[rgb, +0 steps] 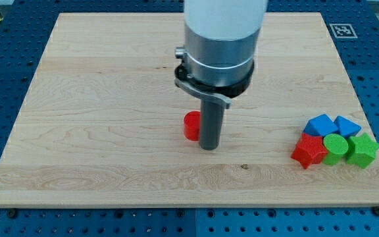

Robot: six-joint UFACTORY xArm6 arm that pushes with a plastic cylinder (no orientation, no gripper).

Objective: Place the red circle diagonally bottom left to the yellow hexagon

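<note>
The red circle [191, 125] sits near the middle of the wooden board [110, 99], partly hidden behind my rod. My tip [209, 147] rests on the board just to the view's right of the red circle, touching or nearly touching it. No yellow hexagon shows in this view; the arm's wide grey body covers part of the board's top middle.
A cluster of blocks lies at the view's lower right: a red star [309, 151], a green circle [335, 147], a green star [362, 150], a blue cube [320, 124] and a blue triangle [347, 125]. The board's right edge is close to them.
</note>
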